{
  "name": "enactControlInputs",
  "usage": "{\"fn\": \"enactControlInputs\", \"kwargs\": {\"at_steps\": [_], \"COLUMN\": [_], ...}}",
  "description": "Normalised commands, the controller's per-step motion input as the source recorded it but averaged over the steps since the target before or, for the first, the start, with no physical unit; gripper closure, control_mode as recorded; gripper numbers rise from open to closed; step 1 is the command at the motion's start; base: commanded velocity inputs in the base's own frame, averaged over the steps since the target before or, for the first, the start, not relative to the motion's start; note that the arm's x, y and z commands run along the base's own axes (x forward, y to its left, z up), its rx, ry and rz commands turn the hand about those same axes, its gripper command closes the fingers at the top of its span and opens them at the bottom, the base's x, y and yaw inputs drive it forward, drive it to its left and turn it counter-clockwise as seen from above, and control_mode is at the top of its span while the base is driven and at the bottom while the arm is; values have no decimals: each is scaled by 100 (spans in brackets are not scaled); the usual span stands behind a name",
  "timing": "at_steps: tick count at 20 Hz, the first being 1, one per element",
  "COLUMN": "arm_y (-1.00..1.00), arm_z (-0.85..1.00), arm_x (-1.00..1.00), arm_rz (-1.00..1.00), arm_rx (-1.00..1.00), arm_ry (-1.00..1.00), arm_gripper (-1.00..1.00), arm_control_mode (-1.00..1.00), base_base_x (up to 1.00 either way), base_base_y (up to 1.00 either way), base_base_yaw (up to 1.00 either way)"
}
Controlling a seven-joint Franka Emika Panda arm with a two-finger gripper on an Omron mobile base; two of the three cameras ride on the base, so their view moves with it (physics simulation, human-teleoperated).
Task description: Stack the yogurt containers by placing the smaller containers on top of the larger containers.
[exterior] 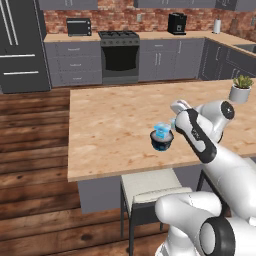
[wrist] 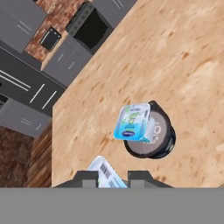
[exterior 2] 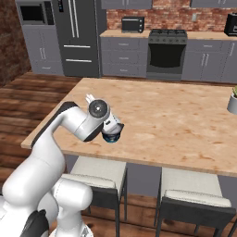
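One small yogurt cup (wrist: 133, 124) already sits tilted on the dark tub (wrist: 158, 144) near the counter's (exterior: 115, 125) front edge, while the gripper (wrist: 111, 177) (closed around a second cup (wrist: 105, 173)) needs careful lowering onto that stack.

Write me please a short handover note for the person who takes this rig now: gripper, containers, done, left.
Gripper: appears shut on a small blue-white yogurt cup with a barcode, held above the light wooden island counter.
Squat dark round tub: on the counter.
Done: a small light-blue yogurt cup sits on the tub, off-centre.
Left: stack the held cup.
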Motion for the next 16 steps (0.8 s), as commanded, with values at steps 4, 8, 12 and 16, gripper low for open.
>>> {"fn": "enactControlInputs", "kwargs": {"at_steps": [4, 8, 12, 16], "arm_y": [0, 0, 0, 0], "arm_z": [-11, -10, -6, -3], "arm_x": [13, 19, 16, 13], "arm_rz": [0, 0, 0, 0], "arm_rx": [0, 0, 0, 0], "arm_ry": [0, 0, 0, 0], "arm_gripper": [100, 100, 100, 100], "arm_control_mode": [-100, -100, -100, -100], "base_base_x": [0, 0, 0, 0], "base_base_y": [0, 0, 0, 0], "base_base_yaw": [0, 0, 0, 0]}}
